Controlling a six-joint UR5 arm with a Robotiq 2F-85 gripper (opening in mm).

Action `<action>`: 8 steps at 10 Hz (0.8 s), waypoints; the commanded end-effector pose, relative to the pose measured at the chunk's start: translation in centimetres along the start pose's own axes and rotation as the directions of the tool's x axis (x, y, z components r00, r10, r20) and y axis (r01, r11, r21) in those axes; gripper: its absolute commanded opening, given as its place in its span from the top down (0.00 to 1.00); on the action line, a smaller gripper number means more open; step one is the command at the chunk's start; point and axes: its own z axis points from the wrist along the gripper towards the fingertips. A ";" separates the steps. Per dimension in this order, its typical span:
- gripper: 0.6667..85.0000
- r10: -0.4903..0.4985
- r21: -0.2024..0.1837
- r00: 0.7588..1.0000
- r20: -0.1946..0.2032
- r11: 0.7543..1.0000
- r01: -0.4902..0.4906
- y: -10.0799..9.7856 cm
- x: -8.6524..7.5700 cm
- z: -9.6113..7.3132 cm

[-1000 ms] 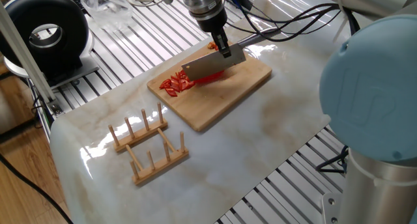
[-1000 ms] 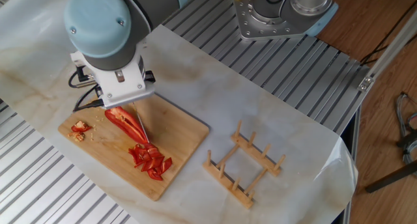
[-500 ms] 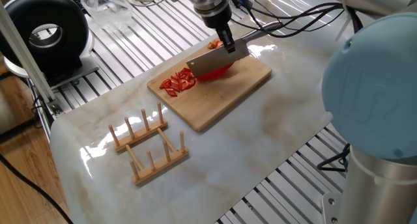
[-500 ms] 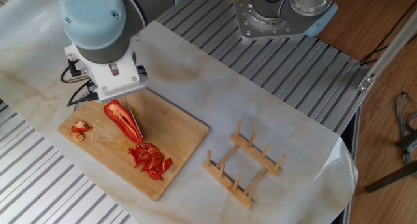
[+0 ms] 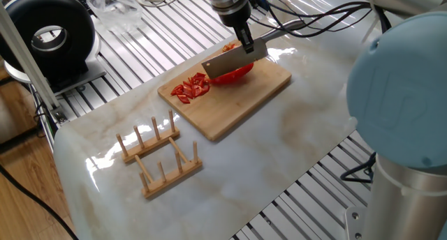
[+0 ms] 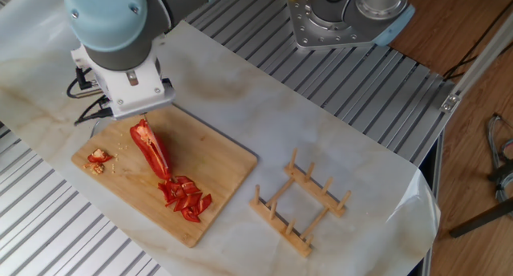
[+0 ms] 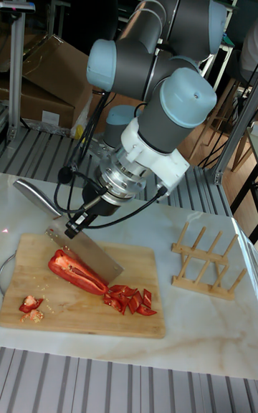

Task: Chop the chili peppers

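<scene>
A half chili pepper (image 6: 151, 146) (image 7: 75, 269) lies lengthwise on the wooden cutting board (image 6: 218, 160) (image 5: 234, 107). In one fixed view only a red part of it (image 5: 241, 75) shows behind the blade. A heap of cut red bits (image 5: 190, 88) (image 6: 186, 197) (image 7: 129, 300) sits at its tapered end. My gripper (image 5: 246, 45) (image 7: 74, 226) is shut on the blade of a cleaver (image 5: 234, 61) (image 7: 89, 249), near its handle. The blade hangs just above the whole part of the pepper. In the other fixed view the arm's wrist (image 6: 120, 75) hides the gripper.
Small stem scraps (image 6: 98, 160) (image 7: 30, 305) lie at the board's far end. A wooden peg rack (image 5: 157, 153) (image 6: 300, 204) (image 7: 204, 262) stands on the marble tabletop beside the board. A black round device (image 5: 49, 34) and cables sit behind on the slatted metal.
The cleaver has risen off the pepper and shifted along it, away from the heap of cut bits. The pepper has shifted and turned a little; the bits have stayed put.
</scene>
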 end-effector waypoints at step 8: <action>0.99 0.110 -0.086 0.993 0.032 0.991 -0.107 1.6 -0.5 -0.7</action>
